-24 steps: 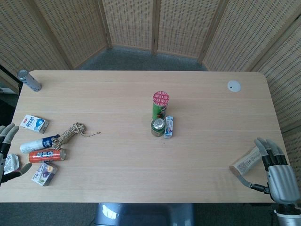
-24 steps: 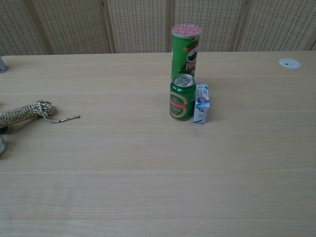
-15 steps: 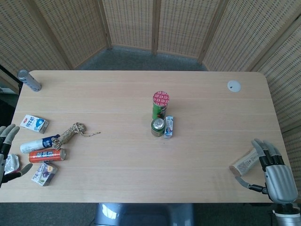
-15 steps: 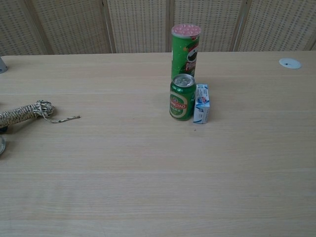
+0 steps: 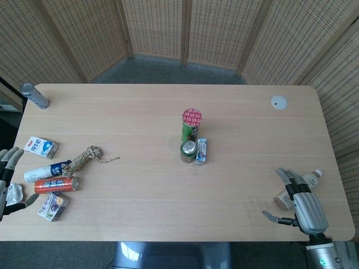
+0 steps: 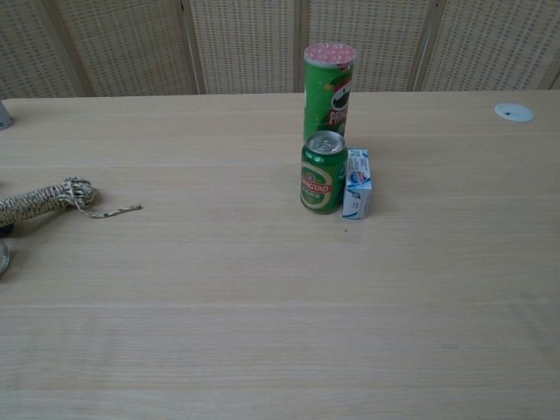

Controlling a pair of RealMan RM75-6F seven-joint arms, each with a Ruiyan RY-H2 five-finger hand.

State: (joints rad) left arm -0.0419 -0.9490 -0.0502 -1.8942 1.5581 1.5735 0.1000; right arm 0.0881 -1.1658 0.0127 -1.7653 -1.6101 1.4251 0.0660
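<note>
My right hand is at the table's front right corner with its fingers spread, lying over a pale bottle that rests on its side. The bottle's white cap pokes out beyond the fingers. My left hand hangs at the left edge, fingers apart and holding nothing, beside a small white packet. Neither hand appears in the chest view.
At mid-table stand a green crisps tube, a green can and a small blue-white carton. At left lie a rope, milk carton, white bottle, red can, purple carton.
My right hand has moved left and down, from beside the lying bottle to over it; the bottle's cap end now shows. The left hand is unchanged.
</note>
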